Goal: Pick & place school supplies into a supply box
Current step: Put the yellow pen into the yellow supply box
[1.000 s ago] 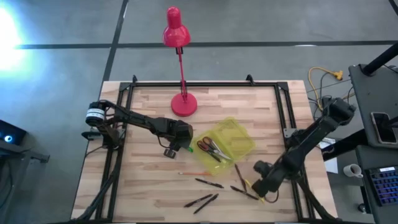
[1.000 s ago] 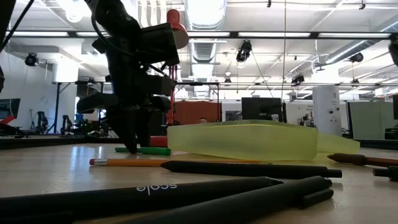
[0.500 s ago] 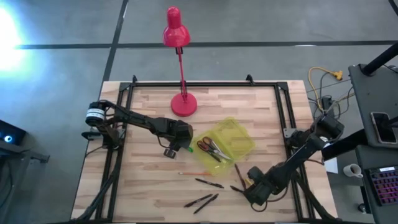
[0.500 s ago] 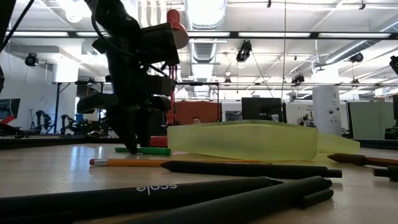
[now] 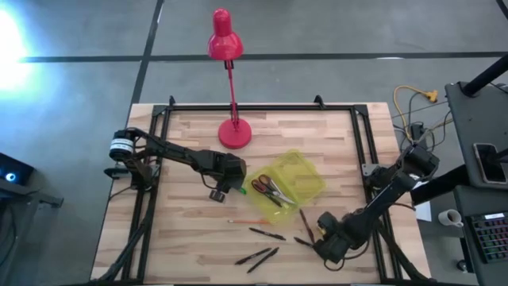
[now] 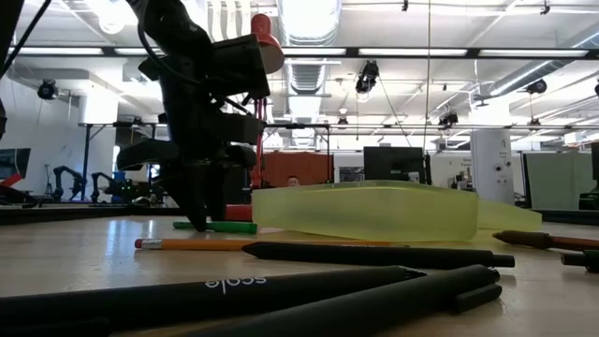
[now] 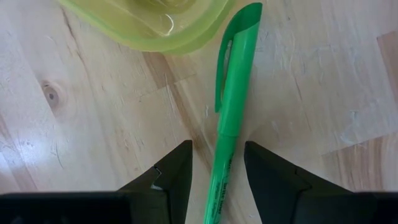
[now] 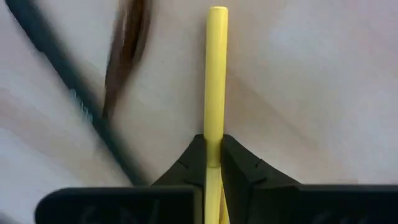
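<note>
The green marker (image 7: 231, 106) lies flat on the table beside the open yellow-green supply box (image 5: 292, 183), which holds the red-handled scissors (image 5: 268, 189). My left gripper (image 7: 217, 171) is open, pointing down, with one finger on either side of the marker's barrel and its tips low at the table (image 6: 201, 223). My right gripper (image 8: 213, 155) is near the table's near right edge (image 5: 325, 241), shut on a yellow marker (image 8: 216, 74). Black pens (image 5: 266, 233) and an orange pencil (image 5: 248, 221) lie on the table in front of the box. My right gripper pinches the yellow marker's shaft (image 8: 215, 127) between its two fingertips. The marker runs along the fingers and sticks out straight ahead to its free end (image 8: 217, 11). Whether the marker is clear of the table, I cannot tell.
A red desk lamp (image 5: 234, 131) stands at the far middle of the table. A brown pencil (image 5: 304, 221) and a black pen (image 8: 68, 93) lie close to my right gripper. More black pens (image 5: 258, 257) lie near the front edge. Black rails frame the table's sides.
My right gripper has shifted a little toward the table's left and near edge, and its arm has folded in closer over the table. My left gripper and the green marker have stayed still.
</note>
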{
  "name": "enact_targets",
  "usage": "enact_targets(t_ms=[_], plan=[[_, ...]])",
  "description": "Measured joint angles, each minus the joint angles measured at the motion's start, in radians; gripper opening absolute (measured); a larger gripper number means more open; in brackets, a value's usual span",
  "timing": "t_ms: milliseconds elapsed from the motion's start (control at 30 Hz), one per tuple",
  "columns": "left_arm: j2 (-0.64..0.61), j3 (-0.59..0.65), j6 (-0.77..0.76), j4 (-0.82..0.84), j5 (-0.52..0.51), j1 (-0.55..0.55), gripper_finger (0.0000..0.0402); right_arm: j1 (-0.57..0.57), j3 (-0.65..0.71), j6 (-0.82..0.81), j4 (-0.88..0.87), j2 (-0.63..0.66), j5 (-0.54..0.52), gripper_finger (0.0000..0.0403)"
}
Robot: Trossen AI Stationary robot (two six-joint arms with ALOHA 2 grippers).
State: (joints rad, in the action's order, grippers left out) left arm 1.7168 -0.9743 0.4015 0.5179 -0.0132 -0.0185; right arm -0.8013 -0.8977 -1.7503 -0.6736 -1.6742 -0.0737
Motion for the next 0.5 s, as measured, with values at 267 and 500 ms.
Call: enact_targets(t_ms=[267,500], plan=[[0.000,0.005,-0.016,-0.003,0.000,0.000,0.0131,0.075,-0.010,-0.040,-0.147,0.296,-0.384,0.0013],[0.000,0.005,-0.019,-0.003,0.000,0.000,0.0131,0.360,-0.009,0.380,-0.002,0.326,-0.371,0.0013]])
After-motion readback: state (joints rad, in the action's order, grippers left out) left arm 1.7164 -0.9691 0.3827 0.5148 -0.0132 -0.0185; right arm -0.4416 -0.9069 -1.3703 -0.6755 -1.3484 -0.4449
